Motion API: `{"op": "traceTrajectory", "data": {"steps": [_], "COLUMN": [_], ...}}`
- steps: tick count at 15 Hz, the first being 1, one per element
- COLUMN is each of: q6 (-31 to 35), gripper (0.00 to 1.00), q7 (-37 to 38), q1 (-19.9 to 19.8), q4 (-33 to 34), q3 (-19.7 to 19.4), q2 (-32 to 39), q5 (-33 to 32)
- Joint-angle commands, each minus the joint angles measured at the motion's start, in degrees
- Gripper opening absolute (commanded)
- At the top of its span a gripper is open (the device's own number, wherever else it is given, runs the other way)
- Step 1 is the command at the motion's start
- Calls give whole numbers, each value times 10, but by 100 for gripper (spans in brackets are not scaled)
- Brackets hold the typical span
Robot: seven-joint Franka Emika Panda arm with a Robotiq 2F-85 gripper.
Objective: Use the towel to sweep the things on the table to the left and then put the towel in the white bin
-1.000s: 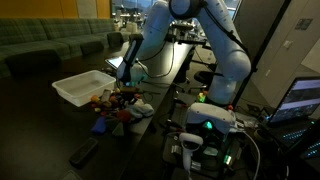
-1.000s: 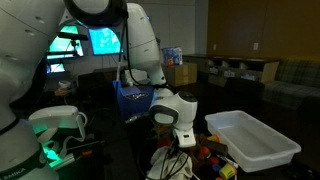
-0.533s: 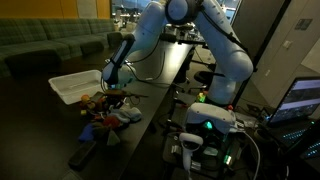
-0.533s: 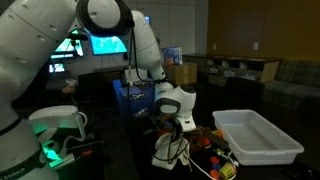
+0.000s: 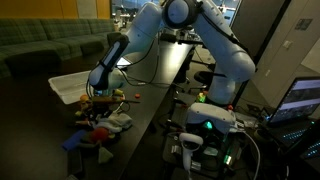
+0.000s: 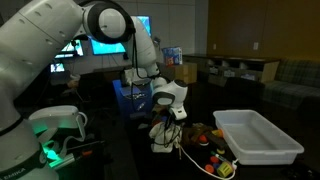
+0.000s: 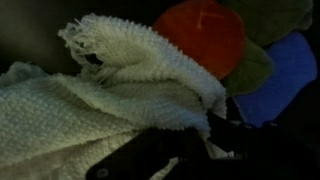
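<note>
My gripper is low over the dark table, shut on the white knitted towel. The gripper and the towel hanging under it also show from the opposite side. In the wrist view the towel fills the left, bunched into the dark jaws. A red-orange round thing, a green thing and a blue thing lie right against it. The white bin stands beside the pile.
Small colourful things lie near the bin, and a blue piece lies well in from the table edge. A box with green lights and cables sits beside the table. A sofa stands behind.
The arm has swung along the table, dragging the towel and pushing the pile of small things with it; the blue piece has slid along with the pile.
</note>
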Motion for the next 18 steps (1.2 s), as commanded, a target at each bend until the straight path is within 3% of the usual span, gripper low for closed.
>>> {"op": "traceTrajectory", "data": {"steps": [1,11,18], "q6": [-19,-24,-4], "gripper": [9,9,9], "q7": [8,19,17], "q1": [24,90,100], "q4": [35,67,62], "q3": [22,63,36], "q2": [10,5,-46], "q5": [7,8,-14]}}
